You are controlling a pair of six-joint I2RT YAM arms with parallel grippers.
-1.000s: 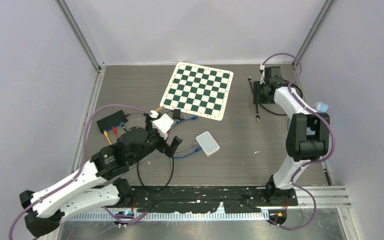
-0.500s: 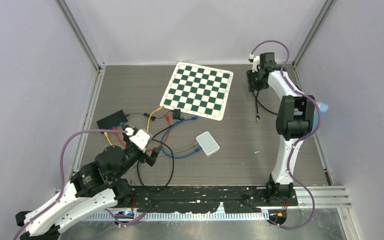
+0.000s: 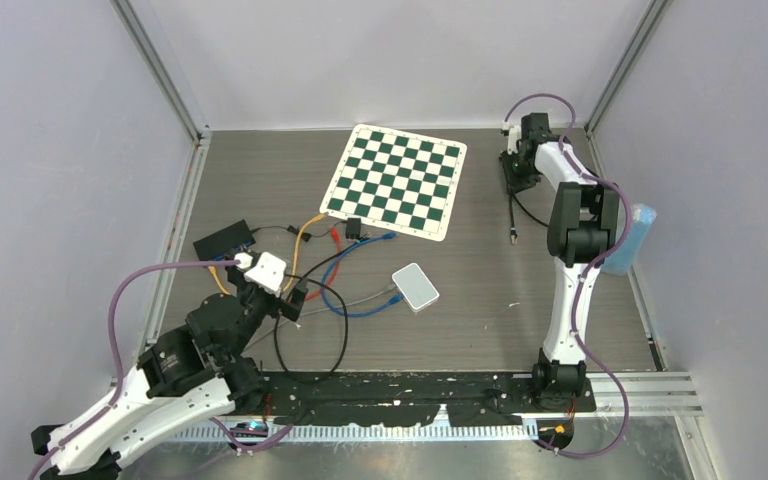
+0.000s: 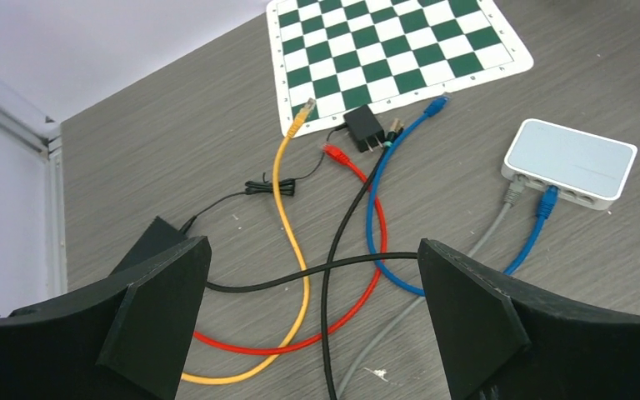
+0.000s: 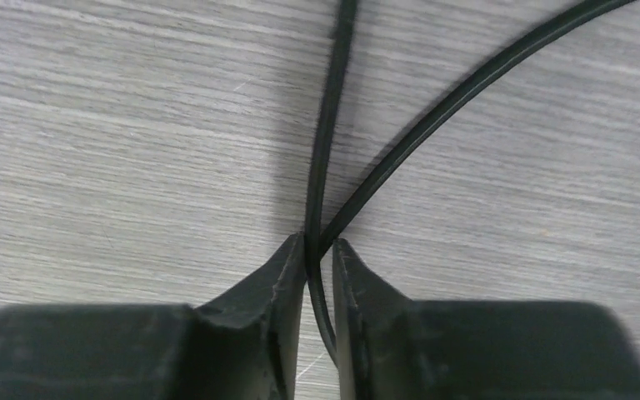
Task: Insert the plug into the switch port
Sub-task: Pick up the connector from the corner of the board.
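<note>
Grey wood-grain table [image 3: 480, 290] sits between pale walls. At its 8 o'clock the left gripper [image 4: 312, 325] hangs over a tangle of leads, its fingers spread wide and holding nothing. A black box [image 3: 224, 240] lies at 11 o'clock from it. A yellow cable [image 4: 287, 208] and a red cable [image 4: 367, 283] loop under the gripper, their loose ends near the chequered mat [image 3: 396, 180] at the table's 12 o'clock. At 3 o'clock from the left gripper lies the white switch [image 4: 569, 161], with a grey cable [image 4: 492, 229] and a blue cable [image 4: 533, 233] plugged into its near face. At the table's 1 o'clock the right gripper [image 5: 318, 250] pinches a thin black cable [image 5: 325, 125], its fingers nearly touching. The plug [image 3: 513, 238] at that cable's end lies on the table at 6 o'clock from the right gripper and at 2 o'clock from the white switch, well apart from it.
</note>
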